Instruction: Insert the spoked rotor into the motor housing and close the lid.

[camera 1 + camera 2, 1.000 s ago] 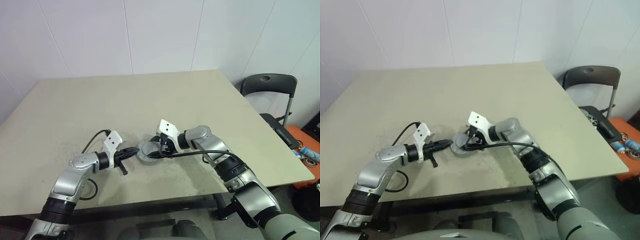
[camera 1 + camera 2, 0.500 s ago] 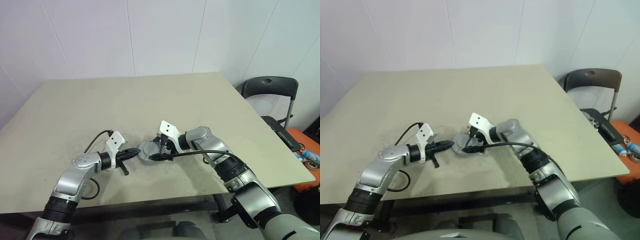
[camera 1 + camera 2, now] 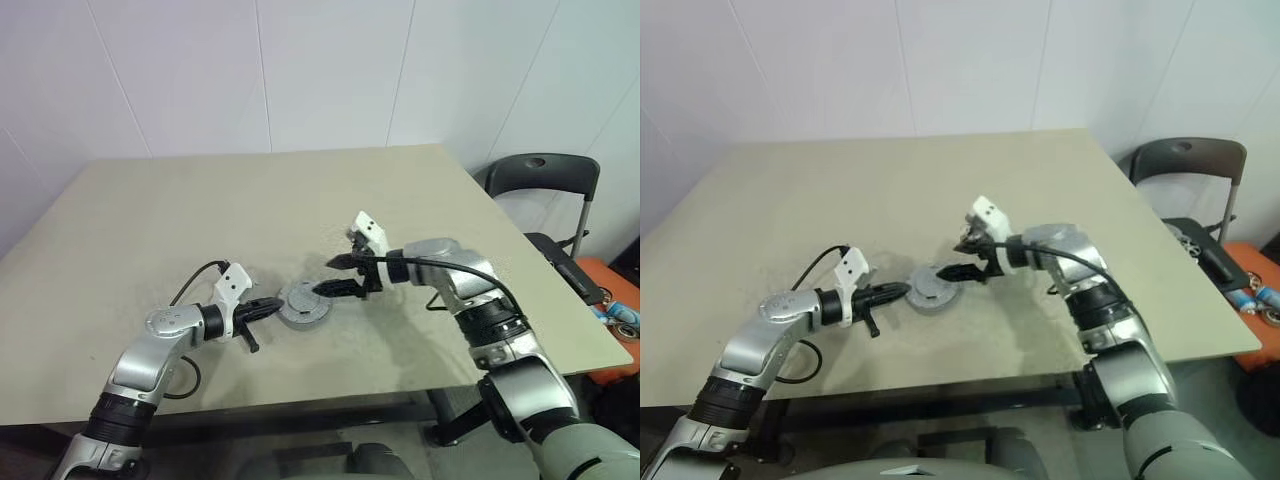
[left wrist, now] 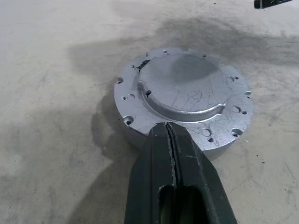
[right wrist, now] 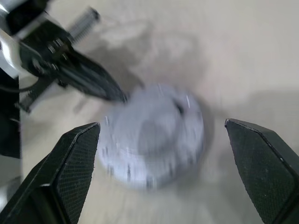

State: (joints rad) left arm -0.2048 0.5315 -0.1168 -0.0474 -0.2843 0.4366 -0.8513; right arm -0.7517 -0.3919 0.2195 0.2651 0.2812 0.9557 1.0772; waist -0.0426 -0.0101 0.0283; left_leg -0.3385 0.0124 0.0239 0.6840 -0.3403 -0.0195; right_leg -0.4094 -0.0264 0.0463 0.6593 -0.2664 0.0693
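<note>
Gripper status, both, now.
Left gripper: closed, holding nothing, its tip against the edge of the lid.
Right gripper: open, empty, beside the lid.

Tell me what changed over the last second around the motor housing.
The right gripper let go of the lid and drew back up and to the right, jaws wide open. The lid now sits on the motor housing. The left gripper stayed shut against the housing's left edge; the housing has not moved.

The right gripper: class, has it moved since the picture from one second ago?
Yes. The right gripper was down over the lid; now it has drawn back off it, up and to the robot's right, jaws open. The lid lies on the motor housing.
</note>
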